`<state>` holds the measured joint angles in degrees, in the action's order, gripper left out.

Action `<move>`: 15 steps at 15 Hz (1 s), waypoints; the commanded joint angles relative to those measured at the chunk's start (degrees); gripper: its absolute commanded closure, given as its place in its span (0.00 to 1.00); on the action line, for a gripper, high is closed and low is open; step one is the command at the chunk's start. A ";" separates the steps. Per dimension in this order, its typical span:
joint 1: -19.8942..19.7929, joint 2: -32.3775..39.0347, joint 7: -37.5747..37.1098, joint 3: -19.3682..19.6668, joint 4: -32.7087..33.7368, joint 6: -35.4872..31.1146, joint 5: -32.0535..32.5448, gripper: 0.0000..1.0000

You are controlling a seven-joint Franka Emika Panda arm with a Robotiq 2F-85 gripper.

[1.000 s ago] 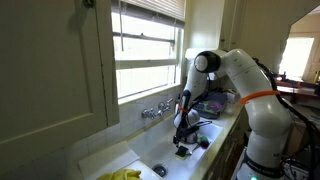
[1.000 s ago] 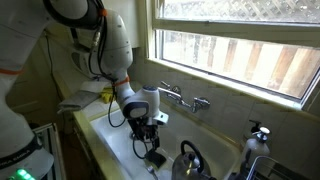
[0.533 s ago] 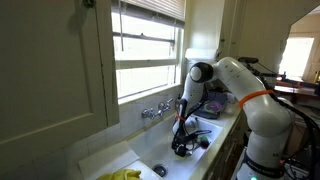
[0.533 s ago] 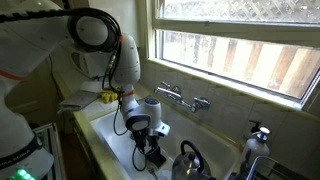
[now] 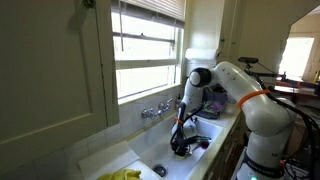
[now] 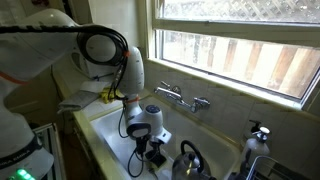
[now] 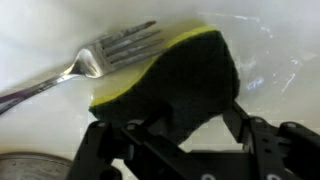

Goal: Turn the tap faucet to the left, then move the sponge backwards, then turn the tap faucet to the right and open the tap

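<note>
The sponge (image 7: 190, 75), yellow with a dark scouring side, lies on the white sink floor in the wrist view. My gripper (image 7: 165, 125) is low in the sink and straddles it, one finger on each side, jaws open. In both exterior views the gripper (image 5: 181, 148) (image 6: 150, 155) is down inside the basin and hides most of the sponge. The tap faucet (image 5: 155, 110) (image 6: 183, 97) is mounted on the back wall under the window, its spout out over the sink.
A fork (image 7: 100, 55) lies against the sponge's far edge. A kettle (image 6: 190, 160) stands in the sink beside the gripper. A drain (image 5: 159, 171) and a yellow item (image 5: 122, 175) are at the sink's near end. A soap dispenser (image 6: 258, 132) stands on the ledge.
The arm has lowered the gripper further into the sink, down onto the sponge. The faucet has not moved.
</note>
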<state>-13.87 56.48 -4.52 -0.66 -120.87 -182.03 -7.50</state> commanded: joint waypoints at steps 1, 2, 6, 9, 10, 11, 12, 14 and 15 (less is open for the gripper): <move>-0.09 3.09 -1.78 -1.84 3.89 -2.89 -1.21 0.71; 0.21 3.02 -2.12 -2.10 4.23 -3.26 -1.24 0.81; 1.13 3.71 -2.78 -3.24 6.60 -4.29 -1.30 1.00; 1.94 4.20 -3.28 -3.54 7.89 -4.46 -1.34 1.00; 1.48 3.87 -3.08 -4.06 7.70 -4.18 -1.17 1.00; 1.42 2.40 -2.97 -4.01 6.23 -3.17 -1.10 0.74; 1.79 0.67 -2.82 -3.51 4.24 -2.53 -1.02 0.72; 3.35 -1.51 -3.01 -1.72 1.69 -0.83 -1.17 0.60; 4.78 -2.28 -3.82 -0.21 0.65 -0.35 -1.80 0.51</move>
<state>-12.10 57.97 -7.08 -3.93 -115.67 -184.51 -7.92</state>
